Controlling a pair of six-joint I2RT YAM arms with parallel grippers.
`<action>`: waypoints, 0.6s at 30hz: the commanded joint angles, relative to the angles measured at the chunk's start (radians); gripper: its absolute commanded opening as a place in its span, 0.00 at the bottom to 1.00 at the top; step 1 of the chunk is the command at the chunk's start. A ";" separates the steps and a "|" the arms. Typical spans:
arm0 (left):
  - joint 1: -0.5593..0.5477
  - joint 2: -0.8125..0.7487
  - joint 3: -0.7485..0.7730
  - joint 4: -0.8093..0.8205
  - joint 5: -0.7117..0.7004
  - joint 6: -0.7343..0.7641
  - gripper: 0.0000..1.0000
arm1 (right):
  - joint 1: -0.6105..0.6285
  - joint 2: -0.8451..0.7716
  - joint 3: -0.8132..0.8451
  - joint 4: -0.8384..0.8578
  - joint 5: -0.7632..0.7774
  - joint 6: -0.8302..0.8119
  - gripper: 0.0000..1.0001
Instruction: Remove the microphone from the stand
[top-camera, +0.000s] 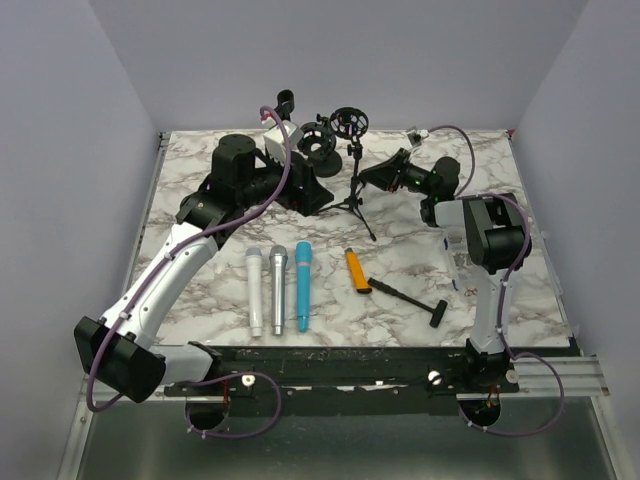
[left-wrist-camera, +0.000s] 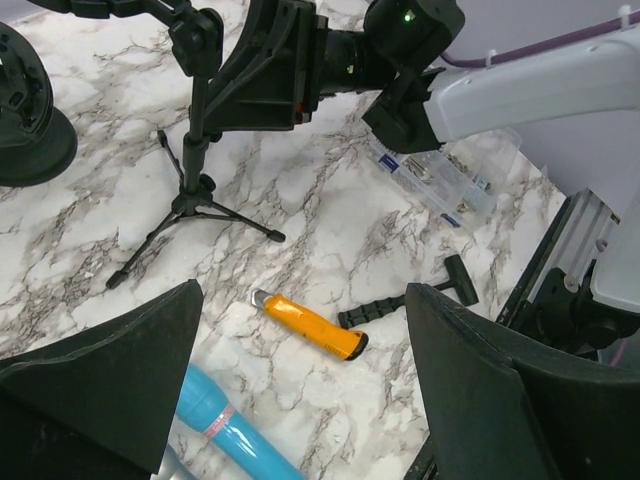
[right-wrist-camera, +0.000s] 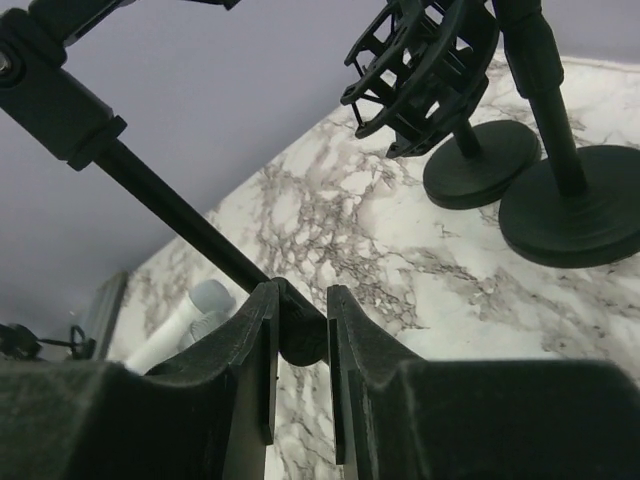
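The right tool (right-wrist-camera: 300, 300) is clenching the thin pole of the tripod stand (top-camera: 353, 185), probably bracing it so it is not tipping. The left tool (left-wrist-camera: 302, 290) is hanging released beside it, jaws wide. A dark clip (top-camera: 287, 101) appears to be sitting empty at the back of the bench (top-camera: 410, 250). Loose microphones (top-camera: 277, 290) are lying in front.

teal microphone (left-wrist-camera: 218, 418) cropped, stand pole (right-wrist-camera: 170, 213) partly hidden
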 joint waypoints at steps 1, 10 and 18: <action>-0.006 0.001 0.000 0.008 -0.022 0.019 0.84 | 0.016 0.027 -0.012 -0.525 -0.112 -0.437 0.01; -0.006 0.003 0.004 0.006 -0.018 0.018 0.84 | 0.014 -0.115 -0.001 -0.570 -0.004 -0.258 0.49; -0.007 0.013 0.008 0.005 0.007 0.008 0.84 | 0.013 -0.262 -0.078 -0.620 0.219 0.235 0.72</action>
